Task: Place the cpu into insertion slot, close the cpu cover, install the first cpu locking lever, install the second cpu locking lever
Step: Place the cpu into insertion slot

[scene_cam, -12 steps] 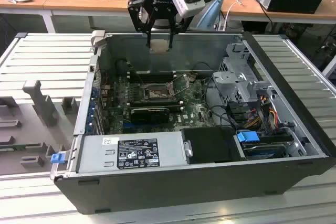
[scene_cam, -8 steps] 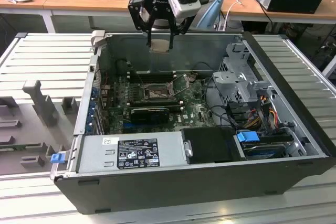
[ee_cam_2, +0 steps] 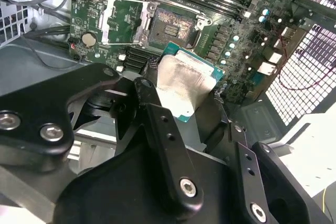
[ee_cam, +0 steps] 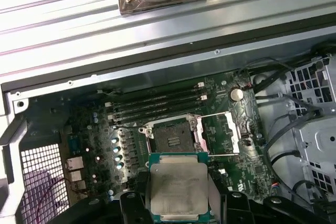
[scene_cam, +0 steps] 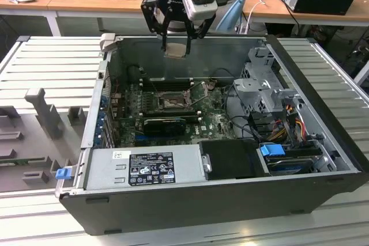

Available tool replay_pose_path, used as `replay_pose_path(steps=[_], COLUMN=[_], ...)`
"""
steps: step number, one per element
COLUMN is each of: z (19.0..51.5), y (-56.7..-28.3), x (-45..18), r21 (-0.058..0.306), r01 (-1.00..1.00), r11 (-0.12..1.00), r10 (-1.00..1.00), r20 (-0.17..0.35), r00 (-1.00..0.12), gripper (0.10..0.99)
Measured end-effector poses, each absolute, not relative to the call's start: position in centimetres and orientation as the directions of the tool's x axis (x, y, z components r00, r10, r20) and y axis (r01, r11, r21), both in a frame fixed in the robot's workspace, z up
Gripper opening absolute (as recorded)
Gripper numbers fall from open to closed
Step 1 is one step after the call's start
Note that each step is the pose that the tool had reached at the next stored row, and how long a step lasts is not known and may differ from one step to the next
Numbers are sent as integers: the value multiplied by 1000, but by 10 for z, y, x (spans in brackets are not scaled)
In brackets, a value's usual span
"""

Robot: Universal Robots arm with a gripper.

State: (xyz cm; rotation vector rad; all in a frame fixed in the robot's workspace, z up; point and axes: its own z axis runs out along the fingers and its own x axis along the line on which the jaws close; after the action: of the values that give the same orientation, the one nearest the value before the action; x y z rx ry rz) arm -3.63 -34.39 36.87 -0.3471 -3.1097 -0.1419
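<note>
Ribbed grey metal counter (scene_cam: 46, 61) carries an open black computer case (scene_cam: 230, 200). Its black gripper (scene_cam: 174, 44) is clamped on the flat square silver-topped cpu (ee_cam: 178, 190), above the case's motherboard. The black-framed insertion slot (ee_cam: 170, 139) lies bare, with the silver cpu cover (ee_cam: 220, 151) swung aside. A tilted or offset descent could bend the contacts.

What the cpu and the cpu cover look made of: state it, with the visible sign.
The cpu: dull silver-grey metal lid, matte and faintly smudged, on a green board, probably laminate. The cpu cover: thin bare sheet metal, likely steel, going by its bright glare and narrow frame.
</note>
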Motion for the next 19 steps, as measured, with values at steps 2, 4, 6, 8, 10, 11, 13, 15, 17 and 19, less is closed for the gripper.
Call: replay_pose_path(steps=[2,4,6,8,10,11,13,15,17,19], z=[369,369,368,368,368,368,368,368,368,368], y=[-344,-344,-344,-344,-344,-344,-344,-344,-344,-344], x=[-36,-36,-36,-36,-36,-36,-36,-36,-36,-36], r21=[89,89,88,88,88,88,88,87,87,87], r01=[226,233,240,248,255,258,262,270,274,281], r11=[970,968,967,965,963,962,961,959,958,956], r10=[225,232,240,248,255,257,261,269,274,281], r20=[19,19,19,19,19,19,19,19,19,19], r00=[-974,-972,-971,-969,-967,-966,-965,-963,-962,-960], gripper=[529,529,529,529,529,529,529,529,529,529])
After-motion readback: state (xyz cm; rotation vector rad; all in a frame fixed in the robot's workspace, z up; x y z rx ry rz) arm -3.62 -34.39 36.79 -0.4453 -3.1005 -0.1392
